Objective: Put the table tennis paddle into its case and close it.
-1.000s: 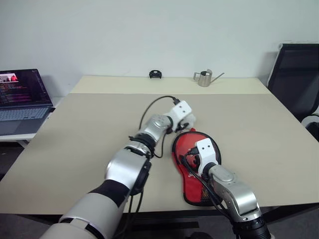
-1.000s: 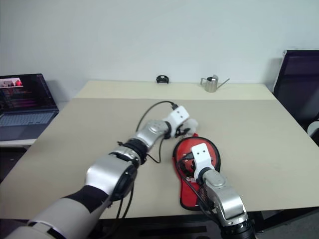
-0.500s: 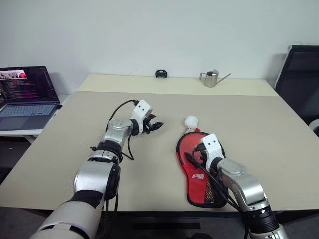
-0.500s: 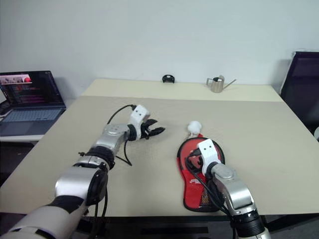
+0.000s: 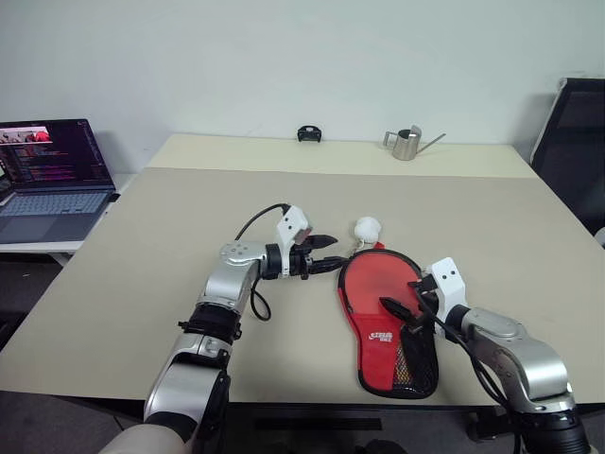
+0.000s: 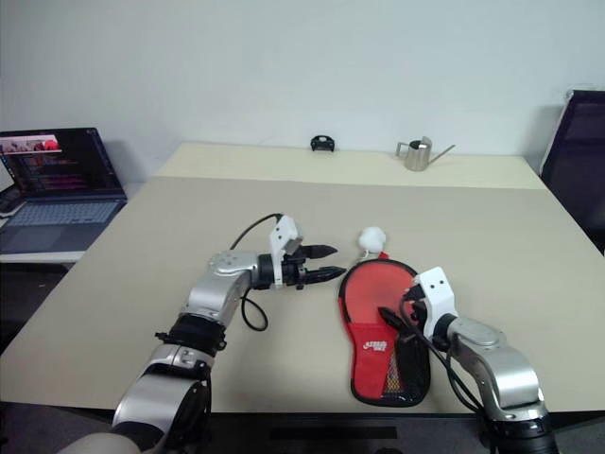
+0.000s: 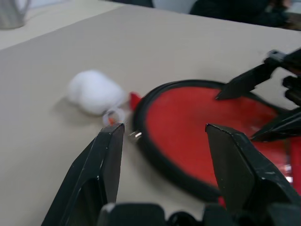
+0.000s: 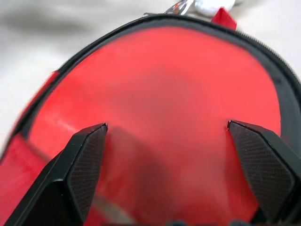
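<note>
A: Where's your case [image 5: 386, 312]?

B: You see it lying flat on the tabletop [image 5: 151, 246], red side up, its mesh pocket at the near end and its white pom-pom [image 5: 366, 228] just past the far rim. You can't see the paddle.

A: And your fingers?

B: Your left gripper [image 6: 326, 263] sits just left of the case's round end, fingers spread and empty. Your right gripper [image 8: 164, 155] hovers over the case's red face, fingers wide apart, gripping nothing.
</note>
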`<act>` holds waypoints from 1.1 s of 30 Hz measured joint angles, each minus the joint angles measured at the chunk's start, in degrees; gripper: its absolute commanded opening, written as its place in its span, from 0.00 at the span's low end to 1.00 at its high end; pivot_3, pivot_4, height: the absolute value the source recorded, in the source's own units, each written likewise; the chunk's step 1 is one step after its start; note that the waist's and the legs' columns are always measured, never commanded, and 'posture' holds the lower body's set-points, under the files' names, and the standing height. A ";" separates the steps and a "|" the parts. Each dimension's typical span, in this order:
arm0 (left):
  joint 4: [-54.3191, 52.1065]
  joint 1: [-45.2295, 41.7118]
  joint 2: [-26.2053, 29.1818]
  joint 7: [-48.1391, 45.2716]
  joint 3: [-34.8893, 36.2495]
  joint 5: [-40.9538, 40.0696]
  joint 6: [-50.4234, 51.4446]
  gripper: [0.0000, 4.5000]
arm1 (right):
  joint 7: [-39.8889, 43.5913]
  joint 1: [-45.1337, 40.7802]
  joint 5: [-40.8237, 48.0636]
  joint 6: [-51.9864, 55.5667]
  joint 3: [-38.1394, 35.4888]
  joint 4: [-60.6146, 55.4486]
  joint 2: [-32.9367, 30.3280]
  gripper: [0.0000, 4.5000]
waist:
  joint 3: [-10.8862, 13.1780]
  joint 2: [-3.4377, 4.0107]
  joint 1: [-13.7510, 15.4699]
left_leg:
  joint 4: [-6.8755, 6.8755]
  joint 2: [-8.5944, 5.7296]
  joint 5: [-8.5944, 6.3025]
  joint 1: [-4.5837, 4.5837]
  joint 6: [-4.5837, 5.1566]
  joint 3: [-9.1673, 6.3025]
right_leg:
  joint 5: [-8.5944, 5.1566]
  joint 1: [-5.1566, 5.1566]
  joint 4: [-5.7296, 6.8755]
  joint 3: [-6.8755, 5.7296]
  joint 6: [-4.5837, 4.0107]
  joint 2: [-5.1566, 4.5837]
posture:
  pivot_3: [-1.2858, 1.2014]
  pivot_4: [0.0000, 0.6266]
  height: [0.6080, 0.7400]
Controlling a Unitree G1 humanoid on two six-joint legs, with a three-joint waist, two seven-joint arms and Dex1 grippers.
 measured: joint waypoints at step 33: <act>4.07 2.86 -5.65 4.06 -11.67 4.52 -6.55 0.66 | -6.00 -36.47 3.94 0.32 -3.80 34.64 4.41 1.00 | 0.58 0.71 -0.73 | 0.04 0.01 0.02 -0.04 0.06 0.36 | 0.01 -0.21 0.12 0.28 -0.02 0.05 | 0.52 0.24 1.00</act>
